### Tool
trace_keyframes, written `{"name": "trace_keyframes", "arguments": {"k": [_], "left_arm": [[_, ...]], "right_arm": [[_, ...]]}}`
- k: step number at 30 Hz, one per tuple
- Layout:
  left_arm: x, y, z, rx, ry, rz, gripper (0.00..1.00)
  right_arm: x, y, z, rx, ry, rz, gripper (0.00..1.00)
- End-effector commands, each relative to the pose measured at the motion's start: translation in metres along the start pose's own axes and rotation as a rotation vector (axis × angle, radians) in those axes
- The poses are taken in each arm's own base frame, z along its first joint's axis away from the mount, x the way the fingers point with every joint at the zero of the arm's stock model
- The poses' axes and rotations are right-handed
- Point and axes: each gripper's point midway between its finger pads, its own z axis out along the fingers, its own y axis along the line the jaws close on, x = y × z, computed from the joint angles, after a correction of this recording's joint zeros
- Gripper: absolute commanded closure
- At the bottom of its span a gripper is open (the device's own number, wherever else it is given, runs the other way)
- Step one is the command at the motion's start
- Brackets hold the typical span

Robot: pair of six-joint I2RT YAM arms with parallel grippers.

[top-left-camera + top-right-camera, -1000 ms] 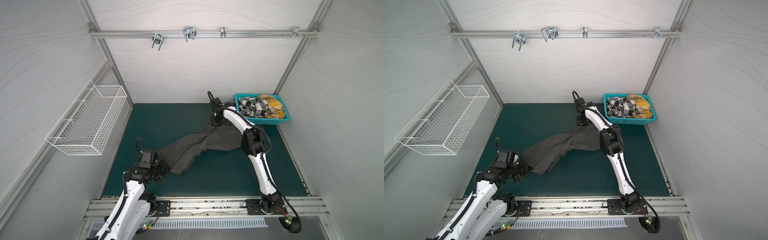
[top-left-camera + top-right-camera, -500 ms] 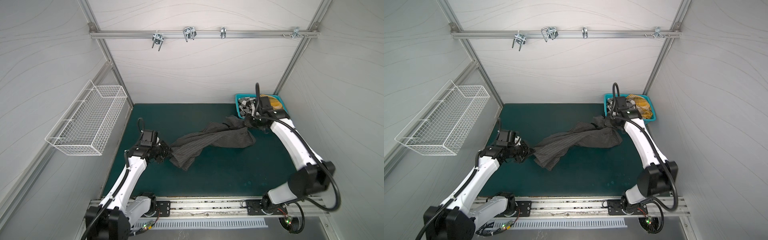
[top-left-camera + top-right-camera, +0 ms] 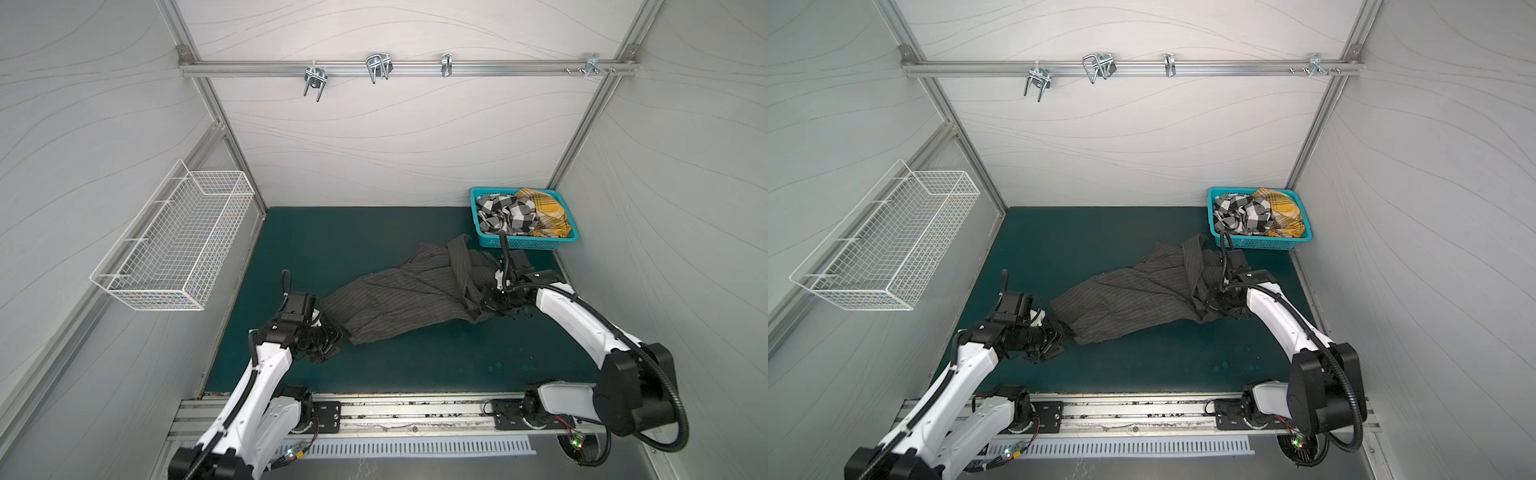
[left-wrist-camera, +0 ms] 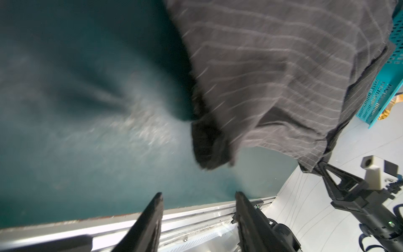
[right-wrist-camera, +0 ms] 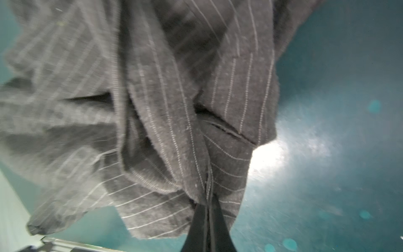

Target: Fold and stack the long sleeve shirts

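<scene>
Shirt of dark charcoal pinstriped cloth (image 3: 399, 299) (image 3: 1129, 297) is stretched in a crumpled band across the middle of the dark green table (image 3: 332, 241), from near the left edge toward the right edge. Its bunched right end is pinched between the pressed-together fingers of the right tool (image 3: 484, 309) (image 5: 208, 201). The left tool (image 3: 332, 336) (image 4: 198, 194) is held just beside the shirt's left end, jaws spread, with nothing between them. A black-and-white checked shirt (image 3: 505, 216) and a mustard-yellow plaid shirt (image 3: 544, 214) are heaped in a teal perforated plastic basket (image 3: 528, 243) at the table's far right corner.
</scene>
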Motion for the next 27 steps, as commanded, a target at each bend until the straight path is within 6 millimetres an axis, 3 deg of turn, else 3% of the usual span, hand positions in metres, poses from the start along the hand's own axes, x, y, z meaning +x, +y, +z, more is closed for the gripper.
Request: {"name": "trace_keyframes", "arguments": {"k": [1, 4, 10, 15, 18, 22, 27], "left_arm": [[0.023, 0.021, 0.006, -0.027, 0.024, -0.092, 0.48], [0.026, 0.011, 0.016, 0.056, 0.016, -0.112, 0.46], [0.002, -0.033, 0.035, 0.209, 0.001, -0.094, 0.43], [-0.021, -0.05, 0.04, 0.138, -0.05, 0.011, 0.44], [-0.028, -0.053, 0.048, 0.116, -0.05, 0.037, 0.56], [-0.028, -0.061, 0.054, 0.14, -0.018, 0.045, 0.8], [-0.022, -0.063, 0.046, 0.132, 0.0, 0.055, 0.99]], "right_arm": [[-0.008, 0.016, -0.006, -0.056, -0.021, -0.003, 1.0], [-0.008, 0.018, -0.007, -0.06, -0.018, -0.005, 1.0], [-0.002, 0.018, -0.009, -0.07, -0.011, -0.011, 1.0], [0.002, 0.017, -0.01, -0.077, -0.005, -0.009, 1.0], [0.002, 0.018, -0.01, -0.081, -0.004, -0.01, 1.0], [0.0, 0.017, -0.011, -0.074, -0.01, -0.015, 1.0], [-0.008, 0.016, -0.013, -0.072, -0.029, -0.009, 1.0]]}}
